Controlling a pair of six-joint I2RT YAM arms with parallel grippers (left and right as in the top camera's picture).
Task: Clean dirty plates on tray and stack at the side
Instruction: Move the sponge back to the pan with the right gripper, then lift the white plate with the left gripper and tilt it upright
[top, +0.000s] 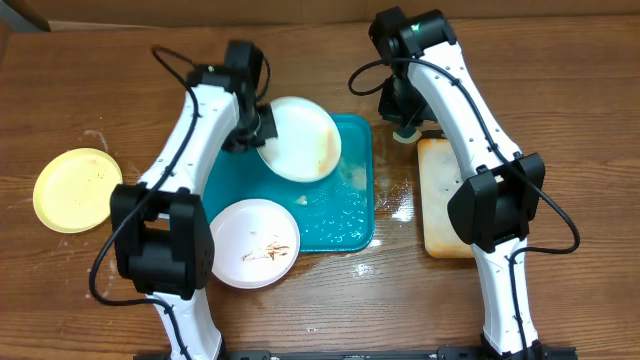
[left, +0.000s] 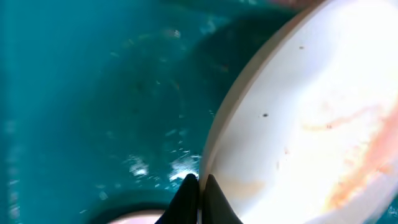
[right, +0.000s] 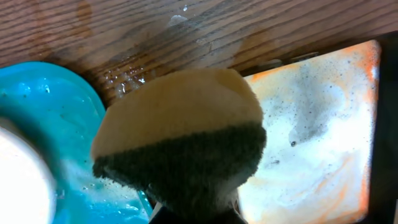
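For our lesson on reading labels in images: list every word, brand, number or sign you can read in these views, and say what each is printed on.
None can be read. The teal tray, the rear white plate, the front white plate, the yellow plate, the sponge and the beige tray carry no lettering. The brown marks are food smears, not writing.

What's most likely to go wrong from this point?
1. Left jaws pinch the white plate only at its rim; it may slip once scrubbed.
2. The smeared plate sits at the teal tray's corner beside the left arm; a swing might knock it.
3. The sponge hangs over the wet table; drips may spread.
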